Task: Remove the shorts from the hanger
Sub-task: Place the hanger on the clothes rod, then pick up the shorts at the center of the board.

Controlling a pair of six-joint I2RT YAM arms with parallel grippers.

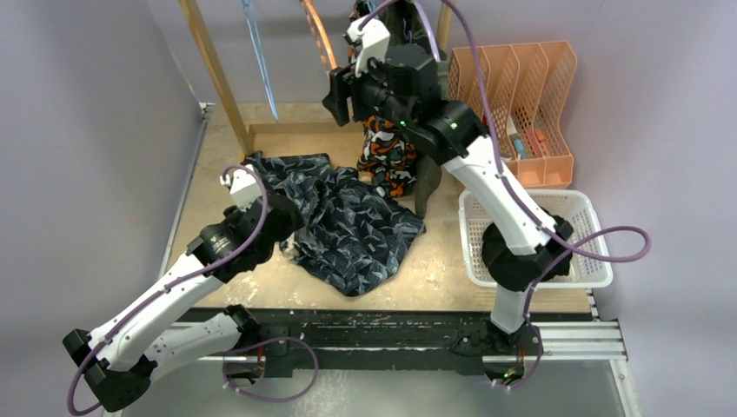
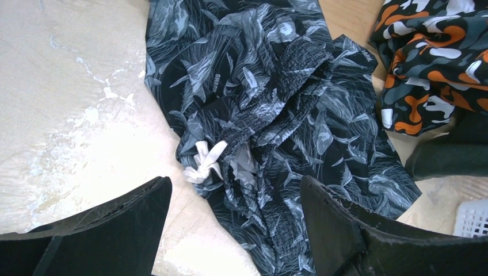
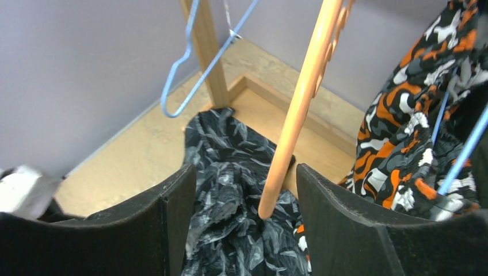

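Nearest the arms, the navy shorts (image 1: pixel 348 221) lie in a rumpled heap on the table (image 1: pixel 261 282), middle of the overhead view, so that pair looks done. The left gripper (image 2: pixel 235 184) hangs right above them, jaws spread wide with nothing in them. The white knot (image 2: pixel 202 164) of the drawstring sits just beyond the gap.

Further back, upper middle of the overhead view, the right gripper (image 3: pixel 244 172) is up at the rack. Its jaws stand well apart with the bare orange hanger (image 3: pixel 299 103) running down between them. I can't see either finger touching it, so it isn't gripping anything.

At the right edge of that wrist view, the orange shorts (image 3: pixel 403 132) hang bunched on a blue hanger (image 3: pixel 460 154). My guess is they're next.

They look like thin swim cloth: light, floppy, a bit slick. A pinch on a loose leg would probably just stretch and slip. I'd grab the gathered waistband, where the fabric is thickest, and pull down and off the wire. The hanger will likely swing along with it.
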